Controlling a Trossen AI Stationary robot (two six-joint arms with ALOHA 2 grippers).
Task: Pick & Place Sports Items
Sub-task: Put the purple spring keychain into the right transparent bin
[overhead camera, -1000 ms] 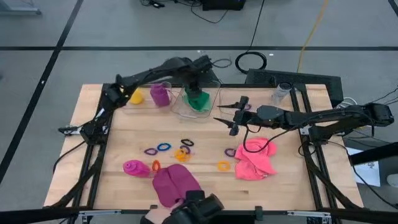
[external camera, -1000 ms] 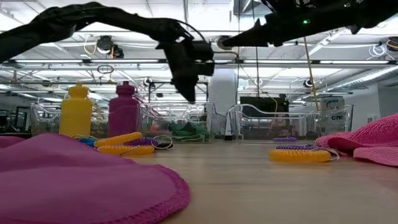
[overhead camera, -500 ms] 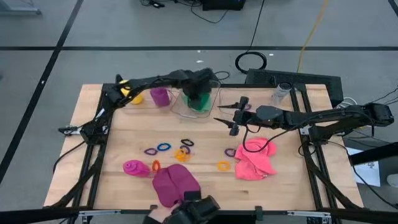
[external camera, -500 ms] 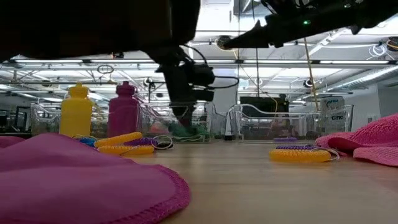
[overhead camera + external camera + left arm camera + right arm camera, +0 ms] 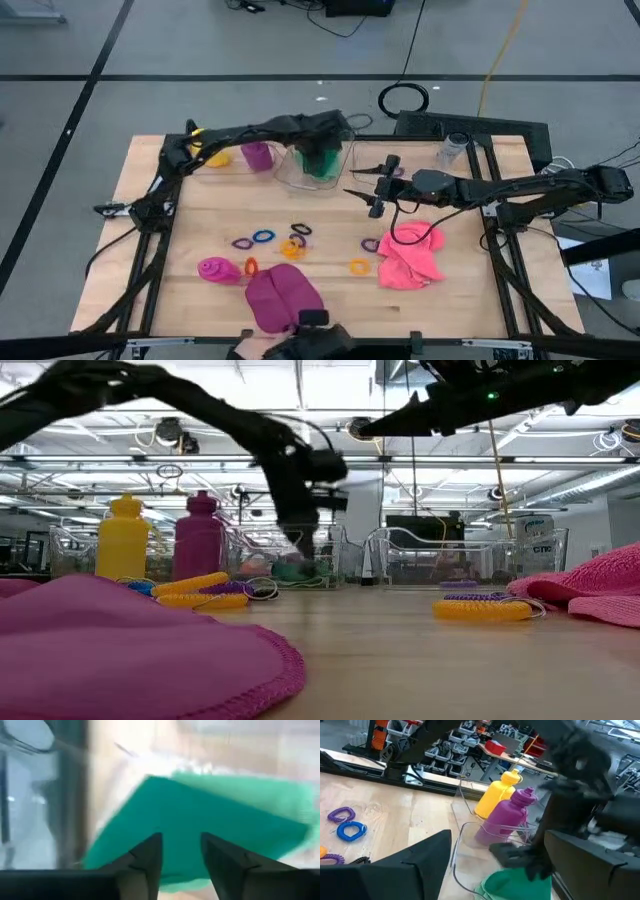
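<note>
Now your left end effector (image 5: 322,158) reaches into the clear plastic bin (image 5: 290,172) at the counter's (image 5: 200,220) far edge, fingers narrowly parted over the soft green cloth (image 5: 210,815) inside. Your right end effector (image 5: 377,190) hovers wide open mid-counter.

The left claw (image 5: 181,855) hangs just over a green cloth (image 5: 210,825), its fingers narrowly parted.
</note>
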